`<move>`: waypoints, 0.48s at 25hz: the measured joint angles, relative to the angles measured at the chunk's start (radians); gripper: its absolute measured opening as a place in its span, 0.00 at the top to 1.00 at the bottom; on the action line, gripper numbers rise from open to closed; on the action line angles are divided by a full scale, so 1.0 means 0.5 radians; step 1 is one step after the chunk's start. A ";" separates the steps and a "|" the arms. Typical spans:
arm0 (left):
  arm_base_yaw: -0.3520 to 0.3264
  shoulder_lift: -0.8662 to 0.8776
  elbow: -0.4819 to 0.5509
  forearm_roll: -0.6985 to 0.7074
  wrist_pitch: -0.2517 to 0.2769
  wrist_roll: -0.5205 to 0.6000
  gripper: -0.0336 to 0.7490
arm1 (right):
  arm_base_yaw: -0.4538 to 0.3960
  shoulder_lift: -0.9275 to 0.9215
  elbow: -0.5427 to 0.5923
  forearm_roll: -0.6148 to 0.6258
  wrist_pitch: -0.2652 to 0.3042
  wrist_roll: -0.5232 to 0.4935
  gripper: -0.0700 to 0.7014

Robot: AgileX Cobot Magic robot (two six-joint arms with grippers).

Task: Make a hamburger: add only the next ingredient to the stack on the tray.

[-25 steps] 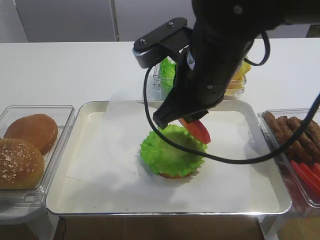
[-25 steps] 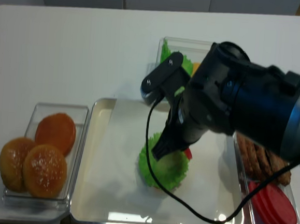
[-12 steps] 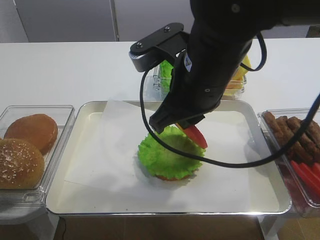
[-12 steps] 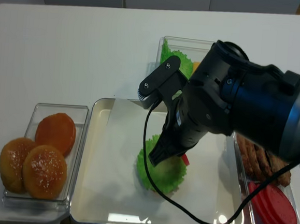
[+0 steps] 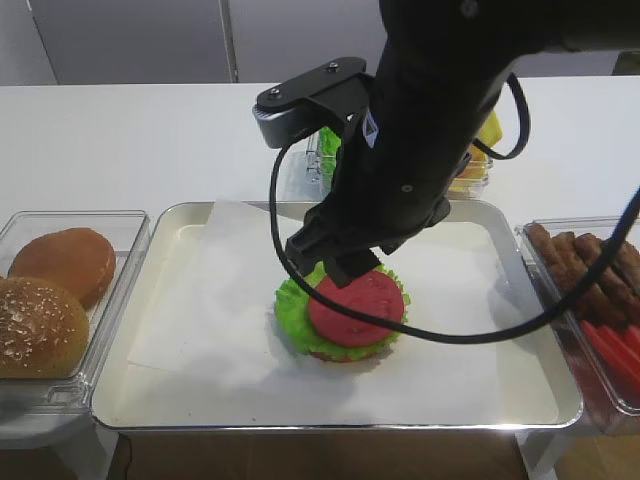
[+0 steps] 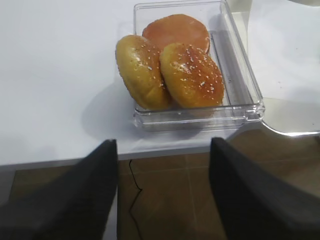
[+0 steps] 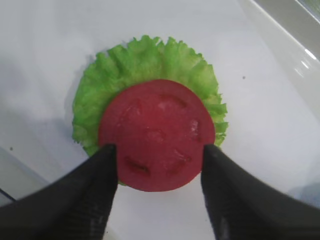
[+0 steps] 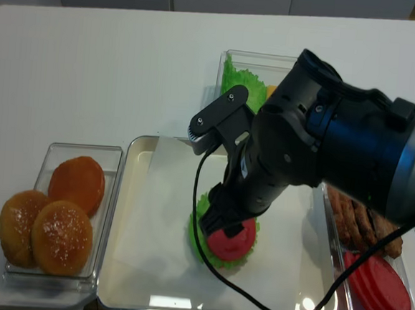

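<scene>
The tomato slice (image 5: 356, 307) (image 7: 156, 134) (image 8: 231, 239) lies flat on the ruffled green lettuce leaf (image 5: 290, 318) (image 7: 145, 60) of the stack, a sliver of brown bun base (image 5: 345, 352) showing below. The stack sits on white paper in the metal tray (image 5: 120, 400) (image 8: 129, 192). My right gripper (image 7: 159, 150) (image 5: 335, 262) hovers just above the slice, open, its black fingers on either side of the slice's near edge and holding nothing. My left gripper (image 6: 162, 142) is open and empty beyond the table's front edge, near the bun bin.
A clear bin of buns (image 5: 60, 290) (image 6: 175, 65) stands left of the tray. Right of it, a bin holds brown patties (image 5: 590, 270) and spare tomato slices (image 8: 377, 283). Behind the tray is a bin with lettuce and cheese (image 8: 250, 76). The right arm's black cable loops over the tray.
The right gripper lowered the tilted tomato slice onto the lettuce and opened; the slice now lies flat, released. The left gripper has stayed open and has not moved.
</scene>
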State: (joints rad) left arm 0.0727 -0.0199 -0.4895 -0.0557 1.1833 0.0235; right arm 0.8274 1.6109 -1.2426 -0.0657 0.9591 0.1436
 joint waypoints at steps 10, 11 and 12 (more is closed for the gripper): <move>0.000 0.000 0.000 0.000 0.000 0.000 0.41 | -0.094 -0.004 0.000 0.032 0.067 -0.035 0.22; 0.000 0.000 0.000 0.000 0.000 0.000 0.41 | -0.152 -0.014 0.000 0.045 0.084 -0.056 0.22; 0.000 0.000 0.000 0.000 0.000 0.000 0.41 | -0.210 -0.029 0.000 0.070 0.104 -0.085 0.22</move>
State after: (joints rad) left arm 0.0727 -0.0199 -0.4895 -0.0557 1.1833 0.0235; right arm 0.7224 1.5965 -1.2426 -0.0305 1.0113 0.1010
